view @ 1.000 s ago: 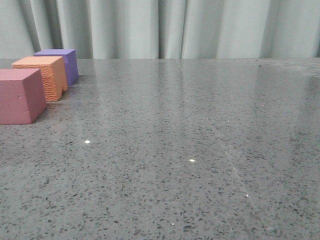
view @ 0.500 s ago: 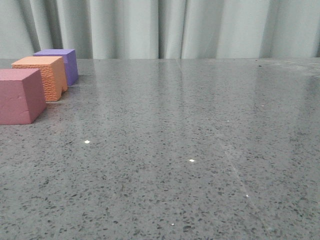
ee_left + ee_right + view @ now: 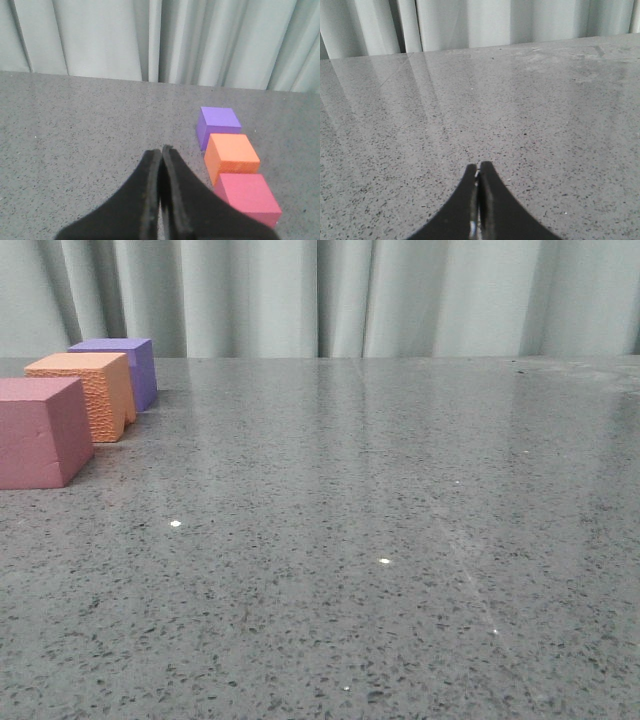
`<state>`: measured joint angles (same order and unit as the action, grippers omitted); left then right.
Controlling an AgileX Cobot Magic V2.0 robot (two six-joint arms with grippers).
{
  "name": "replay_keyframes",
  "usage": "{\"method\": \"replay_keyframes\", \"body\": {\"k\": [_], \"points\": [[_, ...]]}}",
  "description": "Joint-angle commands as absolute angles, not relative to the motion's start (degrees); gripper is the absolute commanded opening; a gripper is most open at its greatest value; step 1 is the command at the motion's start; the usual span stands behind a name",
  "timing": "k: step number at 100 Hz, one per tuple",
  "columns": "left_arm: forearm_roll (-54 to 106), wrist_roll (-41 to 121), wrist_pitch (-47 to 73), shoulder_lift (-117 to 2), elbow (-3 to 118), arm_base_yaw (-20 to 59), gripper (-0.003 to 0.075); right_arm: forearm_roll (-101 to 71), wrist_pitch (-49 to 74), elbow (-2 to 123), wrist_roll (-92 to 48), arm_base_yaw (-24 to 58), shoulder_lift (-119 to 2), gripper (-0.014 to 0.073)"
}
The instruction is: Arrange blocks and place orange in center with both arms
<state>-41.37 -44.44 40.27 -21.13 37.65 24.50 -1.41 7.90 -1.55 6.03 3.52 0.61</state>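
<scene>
Three foam cubes stand in a row at the far left of the table in the front view: the purple cube (image 3: 122,368) at the back, the orange cube (image 3: 88,392) in the middle, the pink-red cube (image 3: 40,430) nearest. The row also shows in the left wrist view: purple cube (image 3: 218,125), orange cube (image 3: 231,156), pink-red cube (image 3: 247,196). My left gripper (image 3: 161,149) is shut and empty, above the table beside the row. My right gripper (image 3: 478,164) is shut and empty over bare table. Neither gripper shows in the front view.
The grey speckled tabletop (image 3: 380,530) stretches to the right of the cubes. A pale curtain (image 3: 330,295) hangs behind the table's far edge.
</scene>
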Motion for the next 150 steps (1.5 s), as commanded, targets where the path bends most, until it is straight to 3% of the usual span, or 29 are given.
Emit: {"method": "replay_keyframes", "body": {"k": [1,30,49,65,85,118,150], "points": [[-37.1,-36.4,35.7,-20.2,38.1,23.0,-0.0019,-1.5,3.1,-0.8,5.6,3.2,2.0,-0.0067],[-13.0,-6.7,20.6,-12.0,29.1,9.3,-0.0019,-1.5,3.1,-0.8,5.6,3.2,2.0,-0.0067],[-8.2,-4.7,14.1,-4.7,17.9,2.9,-0.0019,-1.5,3.1,-0.8,5.6,3.2,2.0,-0.0067],[-7.1,-4.8,13.6,2.3,8.5,2.8,-0.0019,-1.5,3.1,-0.8,5.6,3.2,2.0,-0.0067],[-6.3,-7.4,10.1,2.1,1.5,2.8,-0.0019,-1.5,3.0,-0.8,5.6,3.2,2.0,-0.0067],[-6.8,-7.8,1.6,2.1,-2.8,5.1,-0.0019,-1.5,3.0,-0.8,5.6,3.2,2.0,-0.0067],[-7.1,-7.8,1.5,2.1,-2.8,7.6,-0.0019,-1.5,3.0,-0.8,5.6,3.2,2.0,-0.0067]]}}
